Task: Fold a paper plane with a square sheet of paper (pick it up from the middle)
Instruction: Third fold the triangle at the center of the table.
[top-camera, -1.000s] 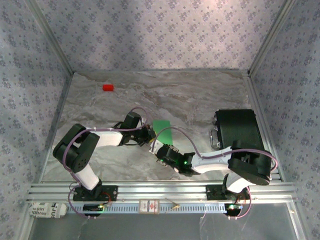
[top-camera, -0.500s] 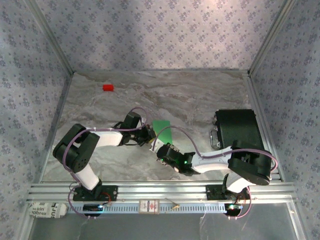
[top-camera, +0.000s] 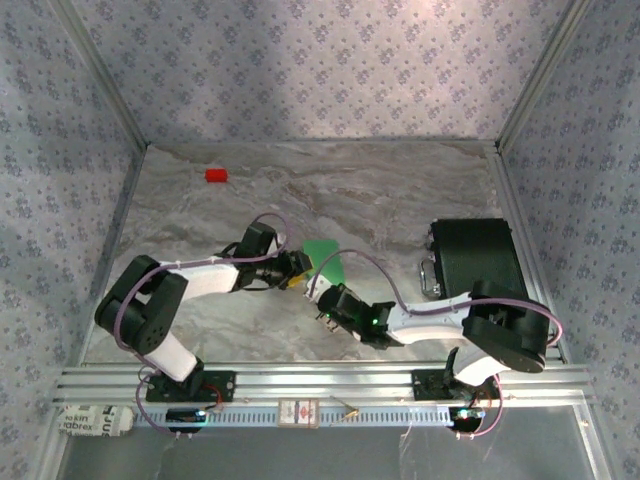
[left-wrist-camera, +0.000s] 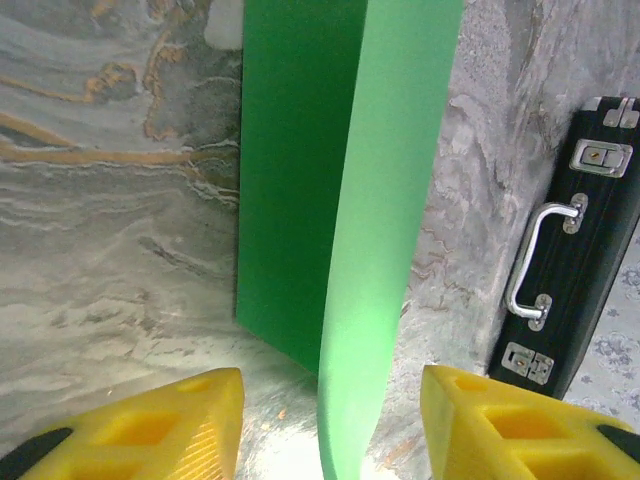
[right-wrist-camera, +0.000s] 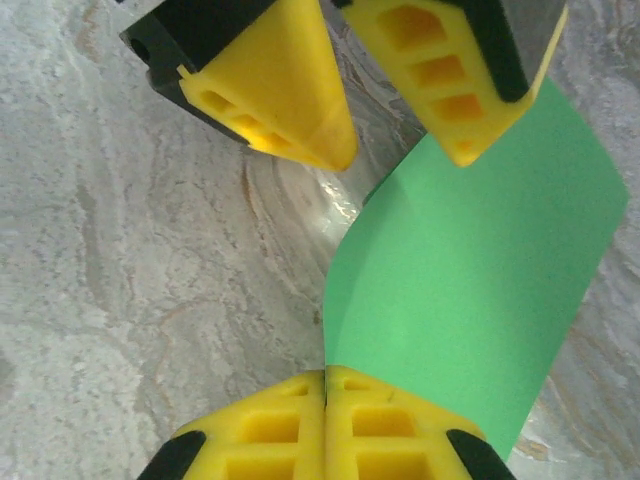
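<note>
My left claw (left-wrist-camera: 332, 390) stands spread astride the green sheet of paper (left-wrist-camera: 300, 180), which lies mid-desk (top-camera: 420, 190) with one flap curled up. My right claw (right-wrist-camera: 325, 390) pinches that flap's edge. I'd hold it taut and crease slowly.

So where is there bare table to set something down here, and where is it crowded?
Free: the far table strip right of the red block, beyond the black case; also the left side between the red block and the left arm. Crowded: the centre, where the left tool and right tool meet at the green paper.
</note>
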